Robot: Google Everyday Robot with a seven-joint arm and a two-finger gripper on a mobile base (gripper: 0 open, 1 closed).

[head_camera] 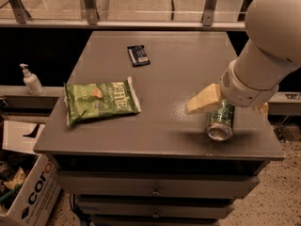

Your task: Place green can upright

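Observation:
The green can (pixel 220 122) lies on its side near the front right of the grey table (pixel 174 74), with its silver end facing the front edge. My gripper (pixel 233 106) hangs right over the can's rear half. One cream finger (pixel 204 99) is to the can's left and the other finger (pixel 261 109) shows to its right. The fingers stand wider apart than the can, so the gripper is open around it. The can's far end is hidden under the wrist.
A flat green chip bag (pixel 100 100) lies on the left of the table. A small dark blue packet (pixel 138 55) lies at the back. A soap dispenser (pixel 31 79) stands on a ledge to the left, and a cardboard box (pixel 28 194) sits on the floor below.

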